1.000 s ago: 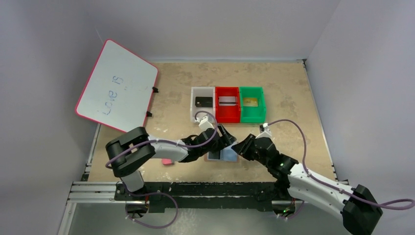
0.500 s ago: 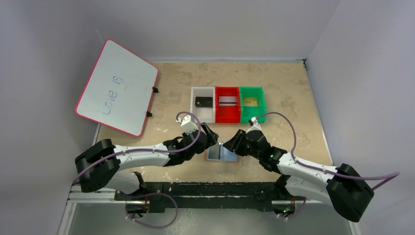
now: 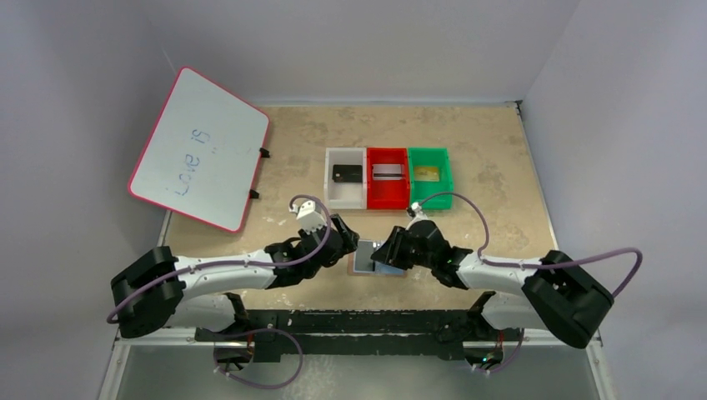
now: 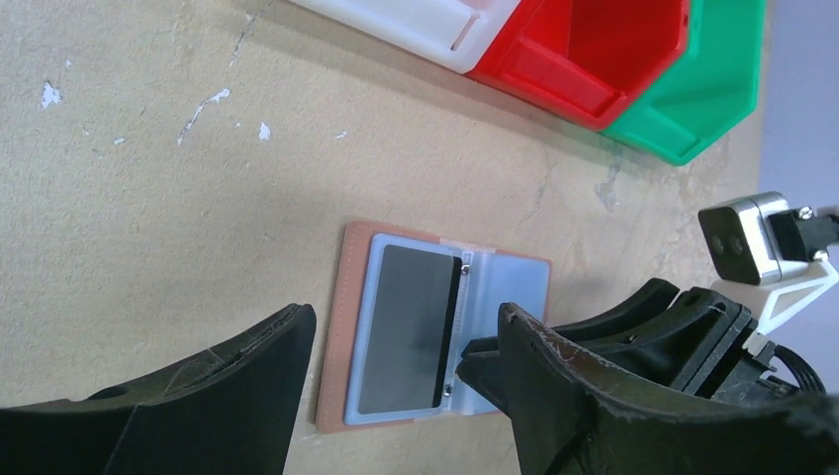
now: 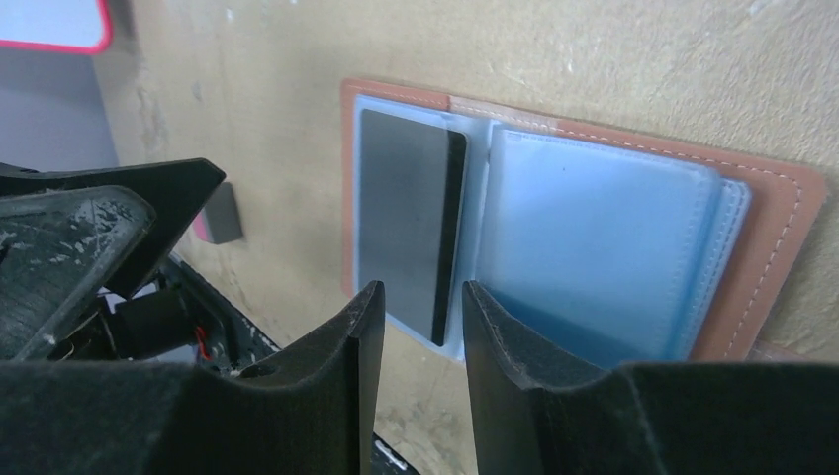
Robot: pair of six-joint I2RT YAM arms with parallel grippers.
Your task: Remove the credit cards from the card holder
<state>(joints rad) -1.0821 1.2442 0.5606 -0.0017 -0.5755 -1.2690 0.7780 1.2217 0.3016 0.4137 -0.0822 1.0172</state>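
The tan card holder [image 3: 373, 261] lies open and flat on the table near the front edge. Its pale blue sleeves [image 5: 594, 237] face up. A silver-grey credit card [image 4: 408, 327] with a dark stripe sits in the left sleeve [image 5: 401, 213]. My left gripper [image 3: 351, 247] hovers at the holder's left side, open wide and empty [image 4: 404, 322]. My right gripper [image 3: 386, 250] is over the holder's right half. Its jaws stand a little apart, empty, near the card's striped edge [image 5: 421, 289]. Three more credit cards lie in the bins: black [image 3: 346, 173], silver [image 3: 387, 172], gold [image 3: 428, 172].
White [image 3: 330, 190], red [image 3: 388, 197] and green [image 3: 433, 198] bins stand in a row behind the holder. A pink-framed whiteboard [image 3: 200, 148] leans at the back left. A pink-and-grey eraser block [image 5: 222, 213] lies to the left of the holder.
Both arms have reached left. The left gripper drew back off the holder to its left side. The right gripper came over the holder, whose sleeves now lie flat.
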